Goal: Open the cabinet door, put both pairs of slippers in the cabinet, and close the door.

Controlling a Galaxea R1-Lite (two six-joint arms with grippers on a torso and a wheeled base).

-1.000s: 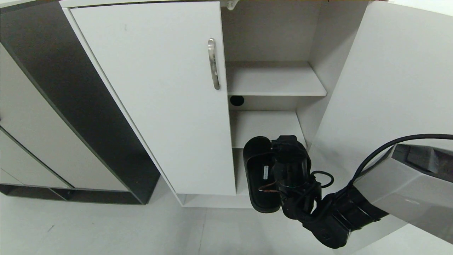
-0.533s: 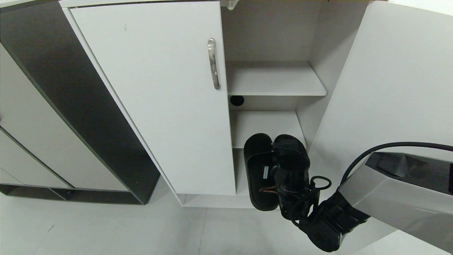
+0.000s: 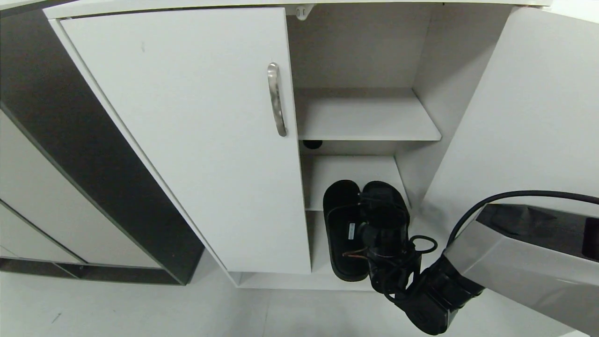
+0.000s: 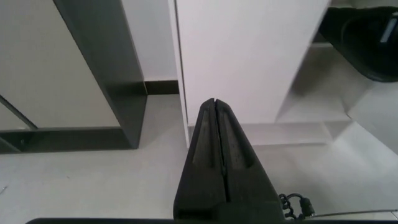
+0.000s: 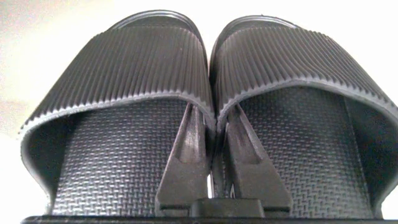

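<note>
1. The pair of black slippers (image 3: 348,224) hung side by side at the cabinet's opening, in front of the lower shelf's edge. Their toes pointed inward and their heels were in the air in front of the cabinet.
2. The right end effector (image 3: 383,234) pinched the two adjoining strap edges together, with one finger (image 5: 186,155) tucked under each ribbed strap.
3. That hold was narrow and on soft rubber. One strap could probably have slid free, so that one slipper dropped or twisted.
4. If let go there, the heels would likely have jutted past the shelf's edge. The slippers could then have tipped onto the floor or blocked the open right door (image 3: 514,117) from closing.
5. A deeper push risked the wrist's loose cable loop (image 3: 423,243) catching on the shelf above (image 3: 351,173), or the arm nudging that door.
6. The left end effector (image 4: 214,112) had its fingers pressed together and held nothing. It was low before the closed left door (image 3: 187,140), well apart from the slippers, and seemed to pose little danger.
</note>
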